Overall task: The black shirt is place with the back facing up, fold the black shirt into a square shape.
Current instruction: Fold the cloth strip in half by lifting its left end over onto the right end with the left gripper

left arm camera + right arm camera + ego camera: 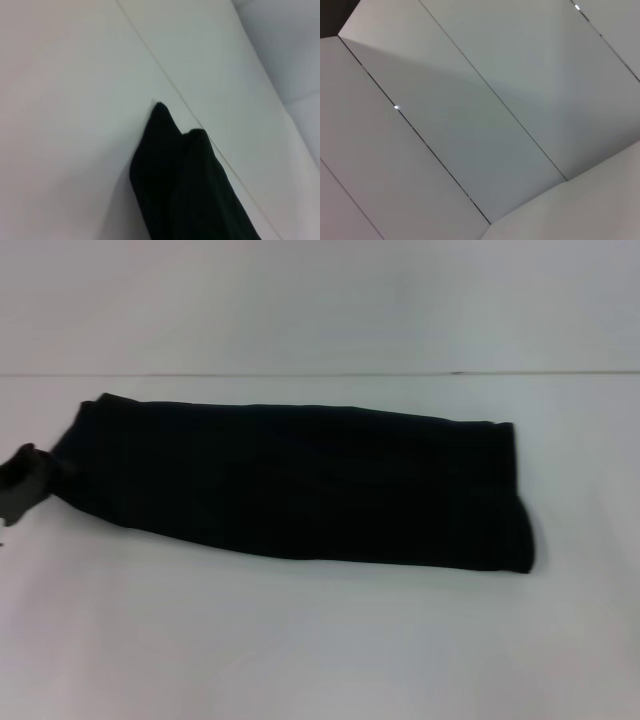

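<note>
The black shirt (300, 480) lies on the white table as a long folded strip running from left to right, a little wider at its right end. No lettering shows on it. My left gripper (28, 478) sits at the far left, right against the strip's left end. In the left wrist view, that end of the black shirt (185, 185) shows as two pointed folds of cloth on the table. My right gripper does not appear in any view, and the right wrist view holds only white panels.
The white table (320, 640) spreads wide in front of the shirt and to its right. A seam (320, 374) runs across the table behind the shirt. White panels with thin joints (485, 90) fill the right wrist view.
</note>
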`<action>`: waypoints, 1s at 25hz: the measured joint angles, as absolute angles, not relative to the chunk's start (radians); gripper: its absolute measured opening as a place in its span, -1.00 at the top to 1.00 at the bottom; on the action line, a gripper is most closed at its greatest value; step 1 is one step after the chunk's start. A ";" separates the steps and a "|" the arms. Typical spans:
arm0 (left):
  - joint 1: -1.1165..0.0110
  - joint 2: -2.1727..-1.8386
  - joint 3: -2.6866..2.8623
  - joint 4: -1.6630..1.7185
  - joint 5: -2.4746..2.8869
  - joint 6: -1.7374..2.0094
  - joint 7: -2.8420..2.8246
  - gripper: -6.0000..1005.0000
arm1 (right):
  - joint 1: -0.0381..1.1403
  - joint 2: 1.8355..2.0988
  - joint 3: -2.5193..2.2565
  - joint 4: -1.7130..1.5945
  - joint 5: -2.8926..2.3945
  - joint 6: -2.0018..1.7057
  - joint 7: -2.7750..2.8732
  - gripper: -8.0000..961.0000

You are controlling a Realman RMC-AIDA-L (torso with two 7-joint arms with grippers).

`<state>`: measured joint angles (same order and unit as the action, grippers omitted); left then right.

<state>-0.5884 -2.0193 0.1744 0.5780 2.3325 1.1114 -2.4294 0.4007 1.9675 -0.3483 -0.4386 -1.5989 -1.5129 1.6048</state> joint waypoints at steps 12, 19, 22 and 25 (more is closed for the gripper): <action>-0.560 -2.014 0.177 0.663 2.383 1.090 -2.451 0.88 | 0.411 1.963 -0.348 -0.439 -1.623 -1.485 1.608 -0.93; -0.581 -2.014 0.184 0.744 2.373 1.273 -2.461 0.88 | 0.407 1.968 -0.348 -0.439 -1.627 -1.482 1.602 -0.93; -0.622 -2.011 0.185 0.785 2.358 1.356 -2.481 0.88 | 0.412 1.969 -0.348 -0.439 -1.637 -1.481 1.599 -0.93; -0.676 -2.017 0.207 0.834 2.351 1.450 -2.494 0.88 | 0.414 1.970 -0.348 -0.439 -1.638 -1.481 1.599 -0.93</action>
